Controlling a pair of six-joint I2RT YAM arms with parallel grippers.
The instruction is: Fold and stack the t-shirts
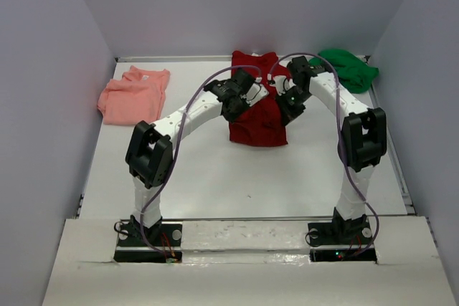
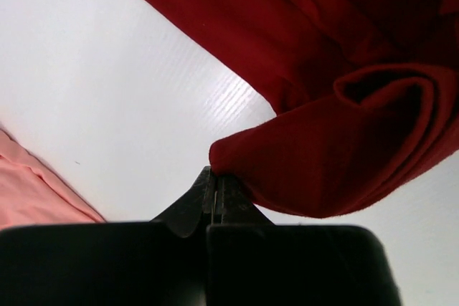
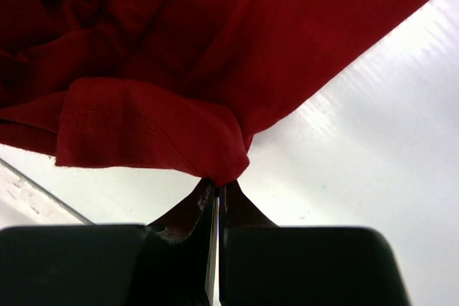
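Observation:
The dark red t-shirt (image 1: 259,118) lies rumpled in the middle of the table, partly lifted. My left gripper (image 1: 244,98) is shut on a fold of its left edge (image 2: 287,163). My right gripper (image 1: 287,105) is shut on a hemmed fold of its right edge (image 3: 158,134). Both hold the cloth well above the table. The salmon pink t-shirt (image 1: 134,94) lies bunched at the far left and also shows in the left wrist view (image 2: 29,191). The bright green t-shirt (image 1: 348,67) lies crumpled at the far right corner.
The white table (image 1: 237,177) is enclosed by pale walls on three sides. A raised rim (image 1: 391,148) runs along the table's right edge. The arm bases (image 1: 147,238) stand at the near edge.

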